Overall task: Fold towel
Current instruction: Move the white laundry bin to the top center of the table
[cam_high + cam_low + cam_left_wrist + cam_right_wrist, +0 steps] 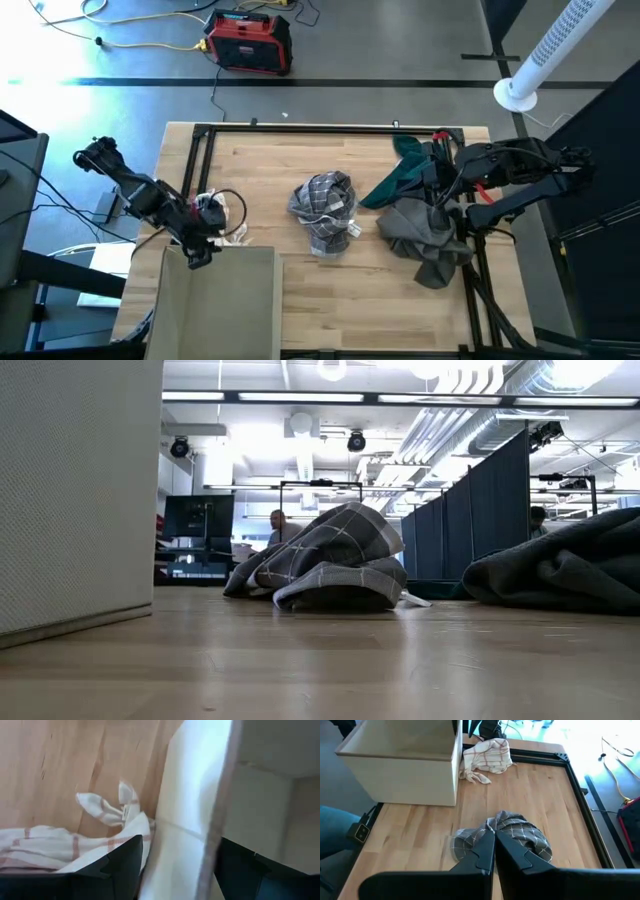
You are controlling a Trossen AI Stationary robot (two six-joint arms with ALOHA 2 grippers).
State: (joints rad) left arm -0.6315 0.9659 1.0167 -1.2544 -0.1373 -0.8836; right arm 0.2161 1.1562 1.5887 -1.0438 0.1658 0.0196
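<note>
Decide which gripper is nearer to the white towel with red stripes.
Left. The left gripper sits right beside the white towel at the box rim; the right gripper is across the table, over the grey cloth pile.

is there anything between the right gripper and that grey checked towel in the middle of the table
Nothing visible does. The right gripper sits at the table's right side, above the dark grey cloth pile, with bare wood between that and the checked towel.
</note>
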